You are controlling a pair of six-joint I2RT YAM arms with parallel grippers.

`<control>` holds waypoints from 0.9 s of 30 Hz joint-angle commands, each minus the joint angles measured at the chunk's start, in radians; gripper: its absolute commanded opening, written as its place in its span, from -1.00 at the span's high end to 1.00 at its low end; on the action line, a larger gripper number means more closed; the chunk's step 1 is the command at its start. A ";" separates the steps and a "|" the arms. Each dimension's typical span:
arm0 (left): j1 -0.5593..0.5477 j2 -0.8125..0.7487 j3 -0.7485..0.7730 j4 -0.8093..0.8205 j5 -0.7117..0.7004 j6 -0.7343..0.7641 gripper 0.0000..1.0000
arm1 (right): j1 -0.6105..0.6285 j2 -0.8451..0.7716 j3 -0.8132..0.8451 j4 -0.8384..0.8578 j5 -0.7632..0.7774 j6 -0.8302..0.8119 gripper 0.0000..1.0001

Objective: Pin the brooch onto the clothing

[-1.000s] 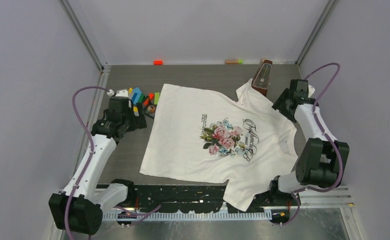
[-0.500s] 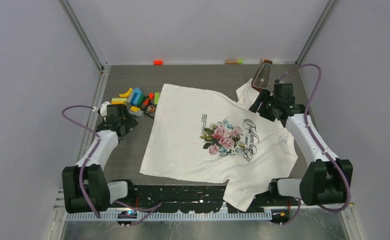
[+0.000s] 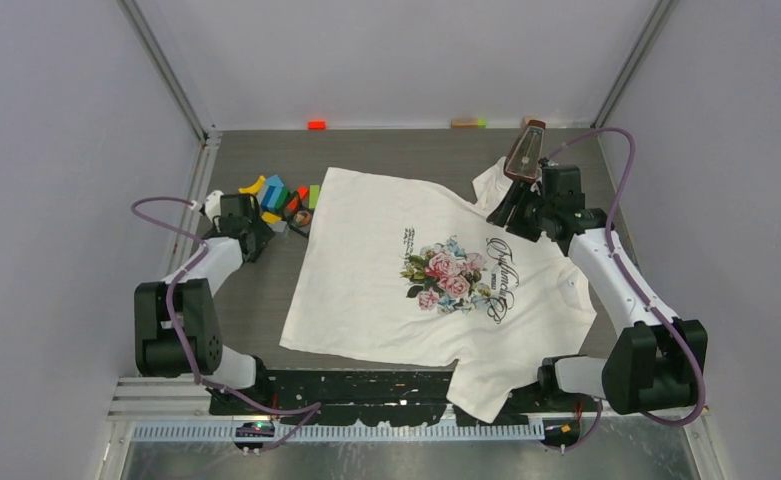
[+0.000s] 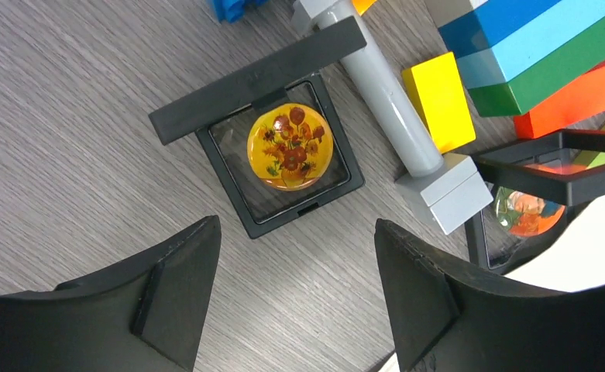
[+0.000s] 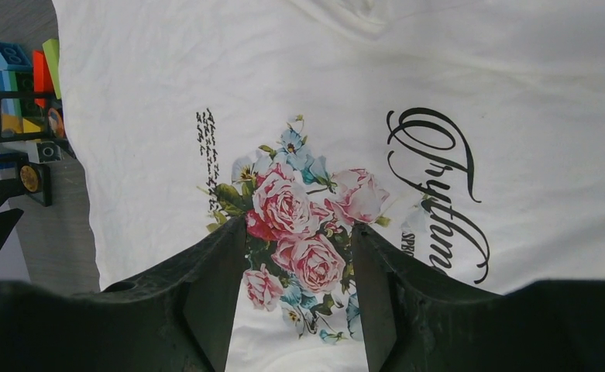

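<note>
Brooch (image 4: 287,147): round yellow sunflower-painted disc, framed in a black square case (image 4: 229,167).
Left end effector (image 4: 295,240), wide and empty, may clamp the case's frame instead; right end effector (image 5: 293,248) is only part open and empty.

Bright, even, diffuse light from above, faint soft shadows just beside the clothing (image 3: 366,300), crisp focus on its print.

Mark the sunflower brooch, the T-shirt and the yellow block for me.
Sunflower brooch (image 4: 287,147): left wrist view, middle of its painted face.
T-shirt (image 3: 356,290): top view, plain cloth left of the print.
Yellow block (image 4: 438,101): left wrist view, its top face.
</note>
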 commanded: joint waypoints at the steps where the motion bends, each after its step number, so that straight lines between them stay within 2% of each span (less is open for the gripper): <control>1: 0.015 0.016 0.041 0.067 -0.052 0.010 -0.49 | 0.009 -0.024 0.004 0.031 -0.016 0.012 -0.15; 12: 0.062 0.074 0.078 0.069 -0.028 0.001 -0.44 | 0.010 -0.032 -0.014 0.031 -0.024 0.013 -0.16; 18: 0.102 0.128 0.110 0.062 0.056 0.033 -0.49 | 0.010 -0.049 -0.018 0.031 -0.047 0.016 -0.16; 27: 0.107 0.165 0.116 0.062 0.043 0.064 -0.49 | 0.010 -0.073 -0.023 0.026 -0.043 0.020 -0.16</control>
